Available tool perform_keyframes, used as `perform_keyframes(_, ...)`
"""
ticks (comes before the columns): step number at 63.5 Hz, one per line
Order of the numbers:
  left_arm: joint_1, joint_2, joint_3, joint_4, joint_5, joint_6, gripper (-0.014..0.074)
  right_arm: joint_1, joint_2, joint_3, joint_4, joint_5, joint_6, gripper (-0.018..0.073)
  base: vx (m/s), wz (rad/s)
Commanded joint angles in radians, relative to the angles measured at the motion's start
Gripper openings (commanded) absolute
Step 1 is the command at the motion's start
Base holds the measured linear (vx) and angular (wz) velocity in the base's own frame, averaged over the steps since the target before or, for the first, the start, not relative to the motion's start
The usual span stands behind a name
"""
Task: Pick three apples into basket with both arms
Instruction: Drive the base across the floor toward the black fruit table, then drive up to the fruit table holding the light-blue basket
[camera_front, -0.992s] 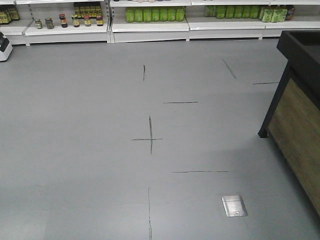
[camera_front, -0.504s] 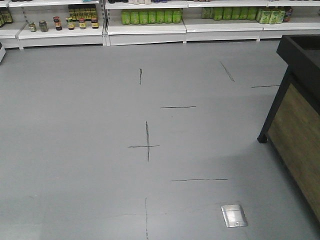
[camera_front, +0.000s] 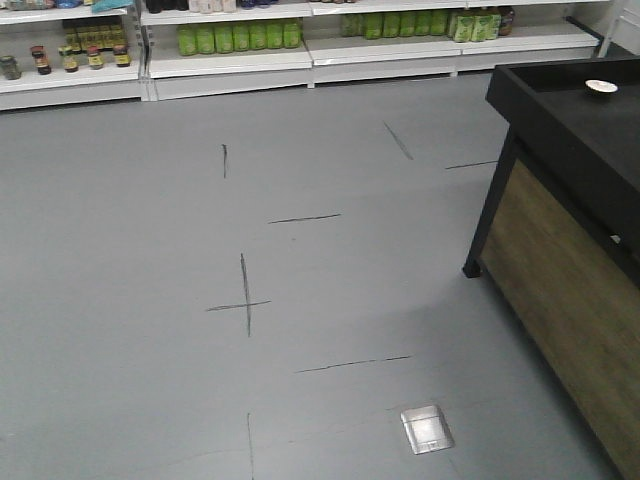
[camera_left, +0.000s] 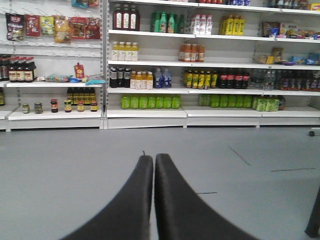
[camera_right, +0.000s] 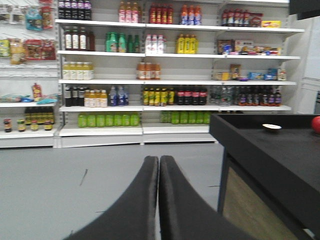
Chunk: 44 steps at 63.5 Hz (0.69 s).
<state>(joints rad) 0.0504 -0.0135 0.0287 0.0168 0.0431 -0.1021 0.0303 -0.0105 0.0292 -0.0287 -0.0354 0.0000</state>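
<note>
Left gripper (camera_left: 154, 159): pressed together, empty, aimed level at shelves (camera_left: 145, 112).
Right gripper (camera_right: 159, 160): pressed together, empty, level, left of surface (camera_right: 270, 145).
Apple (camera_right: 316, 124): red, cut by frame edge, on surface's far right.

No legible text. Bottle labels (camera_left: 125, 51) on shelf unit (camera_left: 145, 113): too small, blurred. Jars (camera_left: 54, 105) at its lower left, hanging packets (camera_left: 50, 27) at upper left: print unreadable.
</note>
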Motion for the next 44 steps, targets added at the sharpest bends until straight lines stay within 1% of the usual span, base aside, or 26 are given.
perform_keyframes(1, -0.001, 0.008, 0.017, -0.009, -0.075, -0.007, -0.0006, -0.003, 0.000, 0.012, -0.009, -0.075, 0.000, -0.0009, 0.09, -0.33)
perform_keyframes(21, -0.001, 0.008, 0.017, -0.009, -0.075, -0.007, -0.0006, -0.003, 0.000, 0.012, -0.009, -0.075, 0.000, -0.0009, 0.11, -0.41)
perform_keyframes(44, -0.001, 0.008, 0.017, -0.009, -0.075, -0.007, -0.0006, -0.003, 0.000, 0.012, -0.009, -0.075, 0.000, -0.0009, 0.14, -0.56)
